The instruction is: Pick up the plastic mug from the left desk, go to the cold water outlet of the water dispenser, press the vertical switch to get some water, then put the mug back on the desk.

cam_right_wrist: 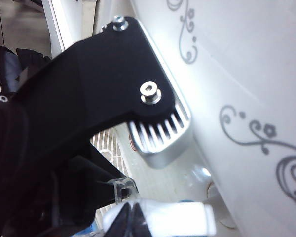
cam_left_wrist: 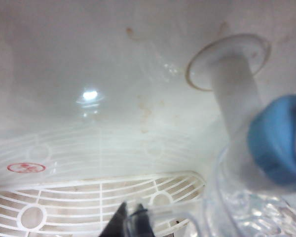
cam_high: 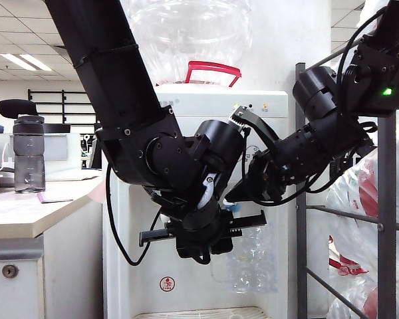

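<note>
My left gripper (cam_high: 205, 243) (cam_left_wrist: 132, 218) is shut on the clear handle of the plastic mug (cam_high: 253, 256) (cam_left_wrist: 246, 210). It holds the mug in the water dispenser's (cam_high: 206, 109) recess, its rim right under the blue-banded cold water outlet (cam_left_wrist: 278, 140) (cam_high: 231, 208). My right gripper (cam_high: 245, 195) (cam_right_wrist: 130, 221) reaches in from the right, shut, with its tips lying on the white vertical switch (cam_right_wrist: 175, 219). Nothing is between its fingers. The left desk (cam_high: 20, 212) stands at the left. I cannot tell whether water is running.
A clear bottle with a black lid (cam_high: 28, 154) stands on the desk. A white drip grille (cam_left_wrist: 64, 202) lies below the mug. A red-handled jug (cam_high: 213, 66) tops the dispenser. A grey metal rack (cam_high: 386, 219) of jugs stands at the right. Both arms crowd the recess.
</note>
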Controlling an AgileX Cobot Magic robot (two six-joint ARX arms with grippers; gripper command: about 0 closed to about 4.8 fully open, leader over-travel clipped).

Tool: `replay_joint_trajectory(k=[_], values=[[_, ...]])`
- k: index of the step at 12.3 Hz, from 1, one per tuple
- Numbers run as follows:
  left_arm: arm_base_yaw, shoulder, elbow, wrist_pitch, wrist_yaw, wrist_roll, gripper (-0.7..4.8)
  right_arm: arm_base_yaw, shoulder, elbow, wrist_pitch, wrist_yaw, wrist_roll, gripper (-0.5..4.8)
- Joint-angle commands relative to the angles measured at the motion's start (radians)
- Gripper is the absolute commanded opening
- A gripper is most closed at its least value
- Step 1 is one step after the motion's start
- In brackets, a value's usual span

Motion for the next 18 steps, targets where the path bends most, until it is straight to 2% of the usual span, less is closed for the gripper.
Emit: replay_joint_trajectory(k=[1,10,18], values=[[-0.010,-0.010,0.005,0.030,0.031,0.001,-0.07,0.000,0.010,-0.003,-0.043,0.032,0.005,-0.03],[-0.008,-0.010,0.005,0.031,0.031,0.001,-0.07,-0.008,-0.089,-0.004,-0.039,0.041,0.014,-0.04],[-0.008,-0.016,0.004,-0.015,0.035,0.001,-0.07,-0.033,-0.193,-0.004,-0.044,0.056,0.134,-0.04]])
